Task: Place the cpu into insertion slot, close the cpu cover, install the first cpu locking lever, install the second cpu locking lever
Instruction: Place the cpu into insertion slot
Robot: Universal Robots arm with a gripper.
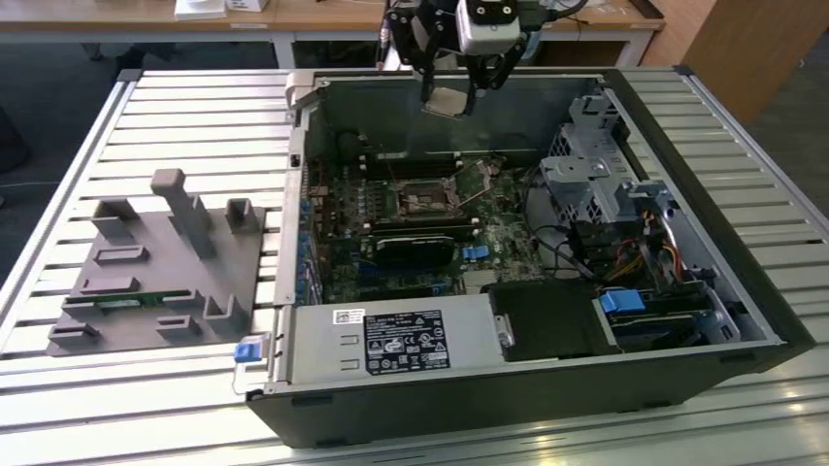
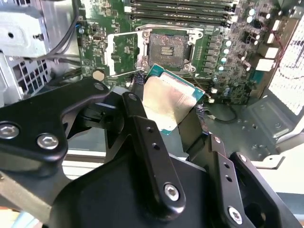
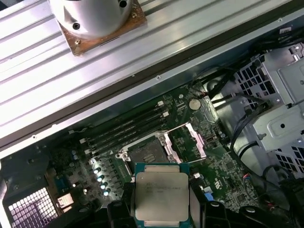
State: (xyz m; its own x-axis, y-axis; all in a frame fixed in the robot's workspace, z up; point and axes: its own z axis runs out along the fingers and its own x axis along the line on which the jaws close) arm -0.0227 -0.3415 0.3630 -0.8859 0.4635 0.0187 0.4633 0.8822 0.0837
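Pincer — cpu in its grip — well above the insertion slot.

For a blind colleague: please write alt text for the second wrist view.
The gripper holds the cpu by its edges above the motherboard, silver top facing the camera. Beyond it the insertion slot lies empty, the cpu cover swung open beside it.

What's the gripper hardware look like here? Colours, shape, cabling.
Gripper: matte black linkage fingers, flat bars with rounded ends, silver screw heads at the pivots, small holes along them. In the exterior view a silver-grey housing sits above them, black cables alongside.
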